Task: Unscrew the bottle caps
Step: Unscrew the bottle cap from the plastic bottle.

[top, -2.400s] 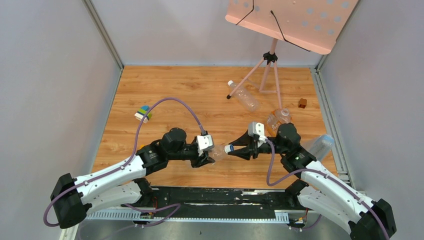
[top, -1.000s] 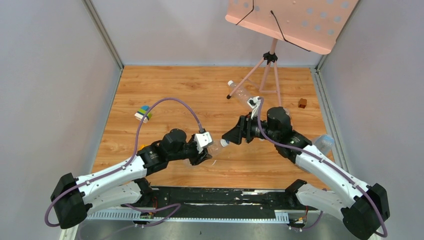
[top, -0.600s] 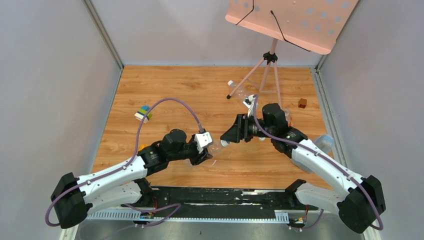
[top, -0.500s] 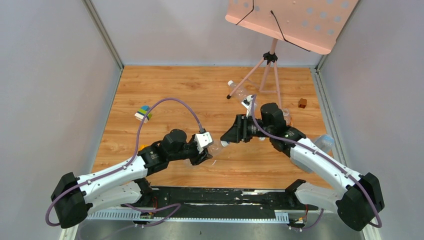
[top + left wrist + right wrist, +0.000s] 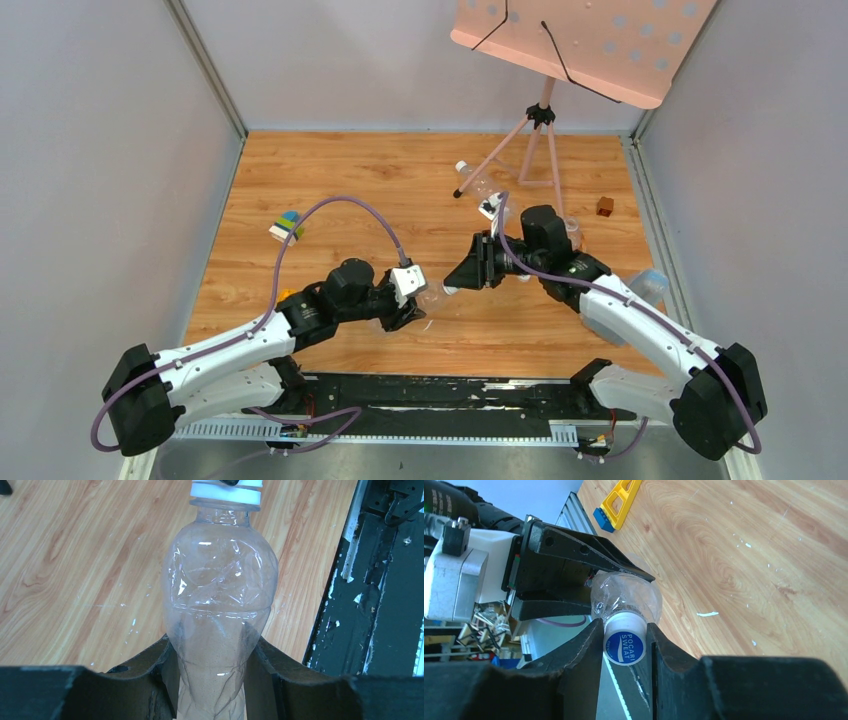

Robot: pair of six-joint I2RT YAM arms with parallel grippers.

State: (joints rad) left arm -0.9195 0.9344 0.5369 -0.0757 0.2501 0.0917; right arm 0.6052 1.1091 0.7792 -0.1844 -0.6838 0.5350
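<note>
My left gripper (image 5: 413, 306) is shut on the body of a clear plastic bottle (image 5: 432, 298) and holds it with its neck pointing right. In the left wrist view the bottle (image 5: 220, 595) sits squeezed between the fingers (image 5: 150, 672), with its white cap (image 5: 226, 492) at the top edge. My right gripper (image 5: 455, 283) is shut on that cap (image 5: 625, 640), which is white with a blue printed top. Both right jaws press on the cap's sides. The bottle's shoulder (image 5: 624, 595) and the left gripper (image 5: 569, 565) lie just behind it.
A second clear bottle (image 5: 485, 190) with a white cap (image 5: 461, 166) lies by the pink tripod stand (image 5: 540, 115). Another bottle (image 5: 645, 290) lies at the right edge. There is a brown cube (image 5: 605, 206) at the far right, a coloured block (image 5: 287, 226) at the left, and yellow and blue pieces (image 5: 621, 497).
The right arm has swung farther from me and its wrist has turned, and its gripper now meets the cap from the upper right. The left arm and bottle have barely moved.
</note>
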